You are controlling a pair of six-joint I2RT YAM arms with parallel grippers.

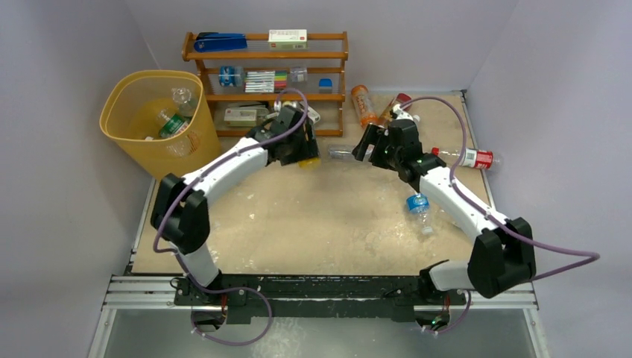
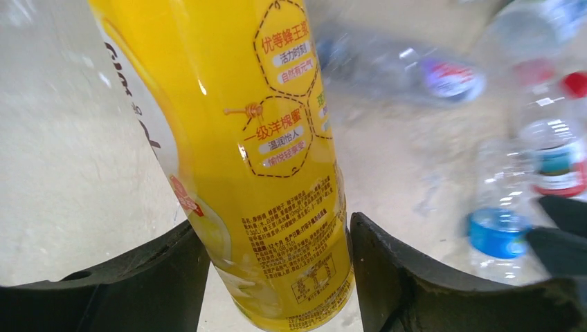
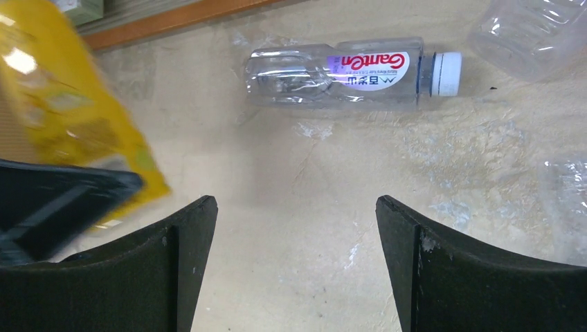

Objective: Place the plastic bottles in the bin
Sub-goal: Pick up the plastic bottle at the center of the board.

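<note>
In the left wrist view the yellow bottle [image 2: 277, 159] fills the middle of the frame. It stands between the two dark fingers [image 2: 138, 283] of the left gripper [image 2: 277, 232], which press in on its lower part from either side. The finger at lower left touches it. The one at lower right looks to be touching too, though that edge is hard to read. The bottle's long axis runs from bottom centre up toward the upper left, tilted. Its label text reads upright, so the cap end goes off the top of the frame.

From above, only a yellow sliver shows under that gripper. It sits mid-frame, just below the shelf rack [image 1: 268, 74] and to the right of the bin [image 1: 160, 156], which has bottles [image 1: 173, 123] inside.

The right gripper [image 3: 297, 207] is spread wide, with nothing between its fingers, over bare table [image 3: 311, 159]. A clear bottle [image 3: 346, 69] lies flat ahead of it at upper centre, long axis left to right, white cap to the right. The yellow bottle shows blurred at that frame's left edge.
</note>
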